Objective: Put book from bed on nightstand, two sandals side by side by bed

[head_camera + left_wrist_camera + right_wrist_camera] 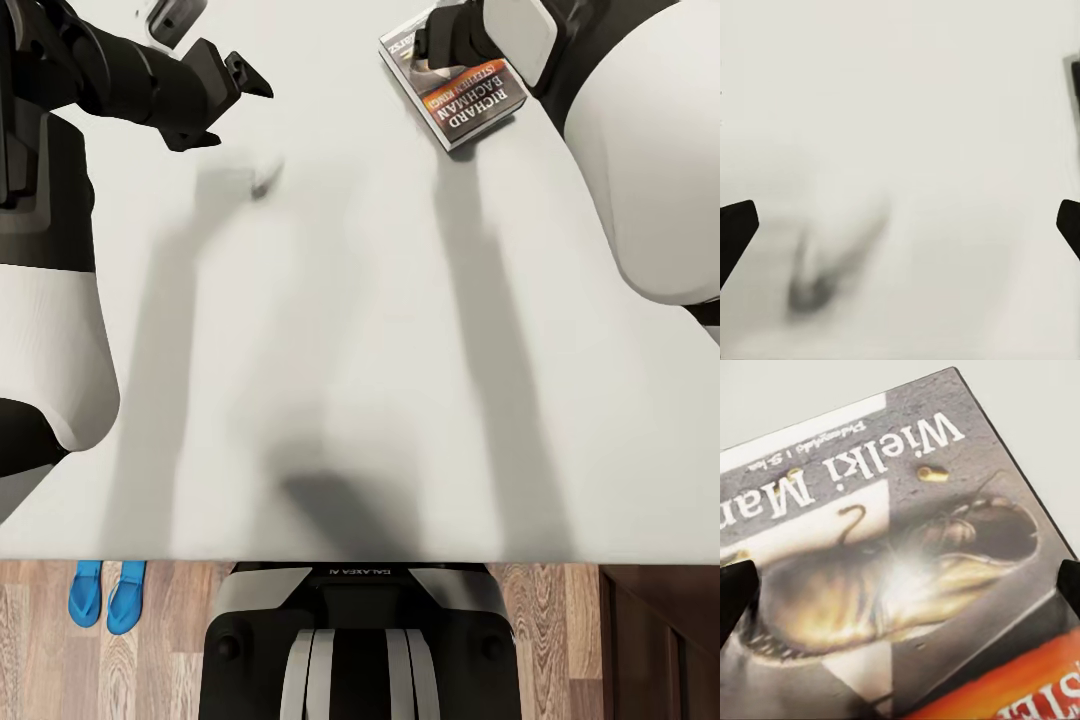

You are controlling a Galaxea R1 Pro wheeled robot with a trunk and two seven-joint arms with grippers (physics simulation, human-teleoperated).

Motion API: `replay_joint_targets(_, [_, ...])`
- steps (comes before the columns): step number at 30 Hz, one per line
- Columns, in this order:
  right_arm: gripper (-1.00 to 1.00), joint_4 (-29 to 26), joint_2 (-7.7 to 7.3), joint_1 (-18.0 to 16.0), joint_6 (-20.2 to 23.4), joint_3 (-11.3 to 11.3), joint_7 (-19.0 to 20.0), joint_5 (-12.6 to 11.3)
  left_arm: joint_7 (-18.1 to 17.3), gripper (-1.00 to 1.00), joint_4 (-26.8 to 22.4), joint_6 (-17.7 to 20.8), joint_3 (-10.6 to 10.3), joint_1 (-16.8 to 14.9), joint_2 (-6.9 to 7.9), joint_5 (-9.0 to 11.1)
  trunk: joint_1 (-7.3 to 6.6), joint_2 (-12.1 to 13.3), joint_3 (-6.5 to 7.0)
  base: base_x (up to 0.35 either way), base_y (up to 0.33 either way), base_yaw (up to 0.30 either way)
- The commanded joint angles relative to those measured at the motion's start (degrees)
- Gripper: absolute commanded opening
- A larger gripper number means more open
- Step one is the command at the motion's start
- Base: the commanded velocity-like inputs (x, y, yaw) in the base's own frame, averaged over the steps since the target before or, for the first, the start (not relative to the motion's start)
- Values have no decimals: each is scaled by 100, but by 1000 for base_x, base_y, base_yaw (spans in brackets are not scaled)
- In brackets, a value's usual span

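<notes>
arms (50,330): white shells, black joints | base (355,640): black-white, "GALAXEA" lettering

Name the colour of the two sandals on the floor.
Bright blue sandals, seen best in the head view.

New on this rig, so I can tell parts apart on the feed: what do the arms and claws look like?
Both arms have bulky glossy white shells joined by black segments. The left claw is matte black, with angular wedge-shaped fingers on a black wrist. The right claw is black too, behind a white rounded wrist cover. No cables or markings visible.
</notes>
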Motion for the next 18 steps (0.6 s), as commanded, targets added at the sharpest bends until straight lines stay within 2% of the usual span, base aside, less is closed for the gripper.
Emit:
replay_joint_targets(1, [100,143,1,3,29,36,-3,-73,58,100,-4,4,-10,-5,5,52,1,-1,-3,0,0,0])
replay_joint_targets(10, [100,129,1,-8,40,46,303,-65,54,100,-7,4,-14,-5,19,55,1,-1,-3,-20,0,0])
replay_joint_targets(18, [100,107,-15,-7,42,60,416,-68,50,100,-12,4,-10,-5,24,60,1,-1,-3,-252,0,0])
